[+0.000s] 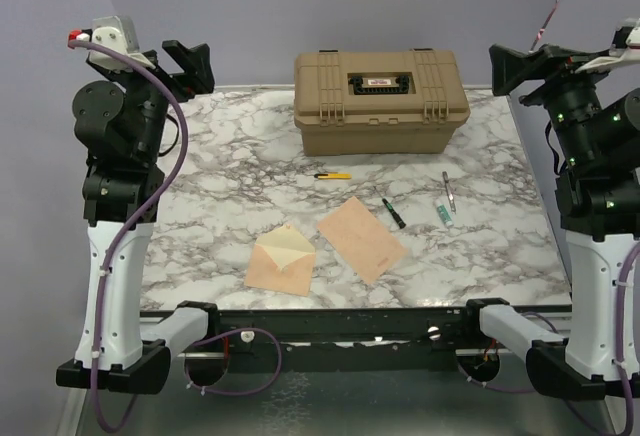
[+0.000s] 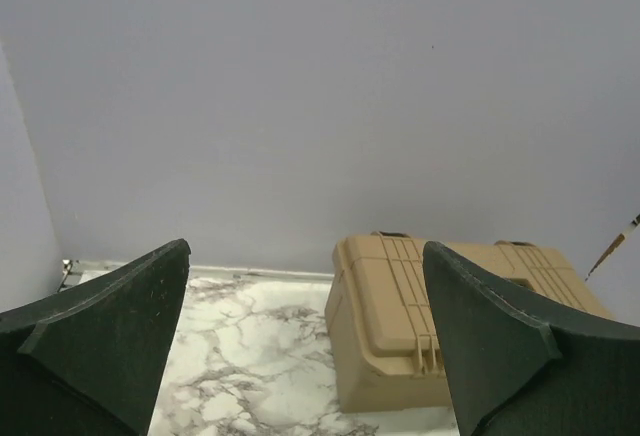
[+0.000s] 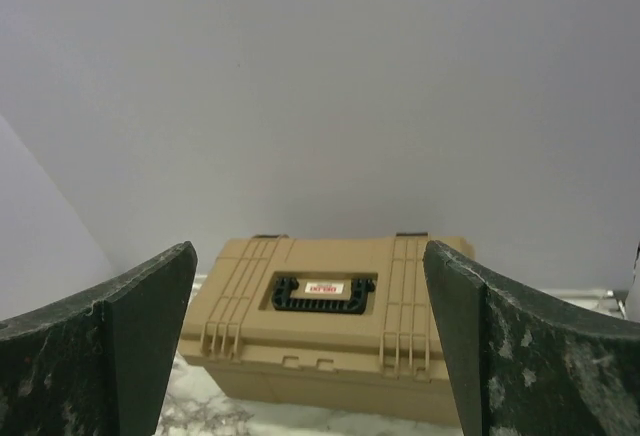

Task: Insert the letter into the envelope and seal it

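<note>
The envelope (image 1: 281,261) lies flat near the table's front edge, its triangular flap open and pale yellow inside. Just right of it lies the letter (image 1: 361,238), a plain peach-tan sheet turned at an angle. My left gripper (image 1: 190,66) is raised at the back left, open and holding nothing, far from both papers. High at the back right, my right gripper (image 1: 520,71) is also open and holds nothing. In the left wrist view the left gripper (image 2: 305,346) shows only wide-apart fingers; the right wrist view shows the right gripper (image 3: 310,341) the same way. Neither wrist view shows the papers.
A closed tan hard case (image 1: 381,101) stands at the back centre, also seen as the case (image 2: 440,321) and the case (image 3: 325,326). A yellow-handled tool (image 1: 333,175), a black marker (image 1: 393,213), a pen (image 1: 448,192) and a small tube (image 1: 441,212) lie mid-table.
</note>
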